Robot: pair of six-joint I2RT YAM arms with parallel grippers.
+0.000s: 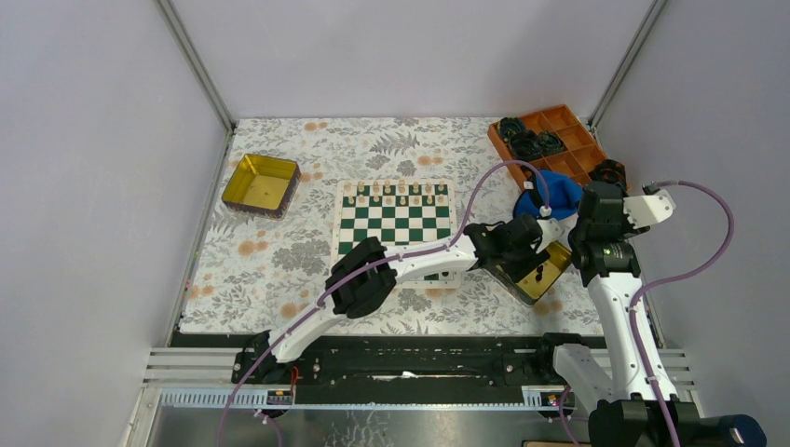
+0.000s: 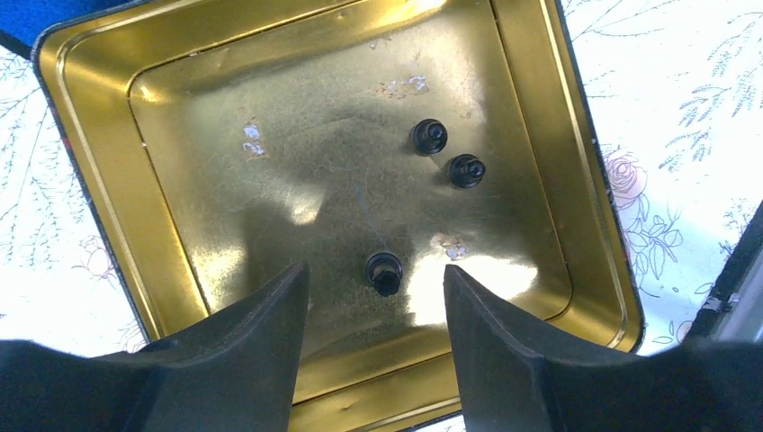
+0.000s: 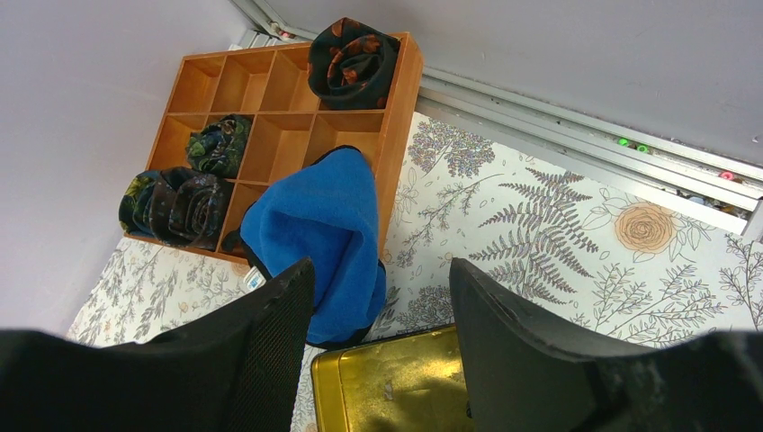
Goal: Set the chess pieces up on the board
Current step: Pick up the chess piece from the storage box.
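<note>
Arm bases (image 1: 256,361) nearest, the top view showed cream pieces (image 1: 396,189) lining the board (image 1: 396,225) at its far edge. The left wrist showed three black pieces (image 2: 430,135) in the tin (image 2: 99,153), left tool (image 2: 376,268) spread above one. Right wrist: right tool (image 3: 380,265) released over blue cloth (image 3: 315,225).

Near rows of the board (image 1: 396,223) under the left arm (image 1: 410,263); far-row chess pieces (image 1: 402,190) too tiny for type.

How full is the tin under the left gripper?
Nearly empty: only three black pieces sit in the tin; the left gripper is open above one.
</note>
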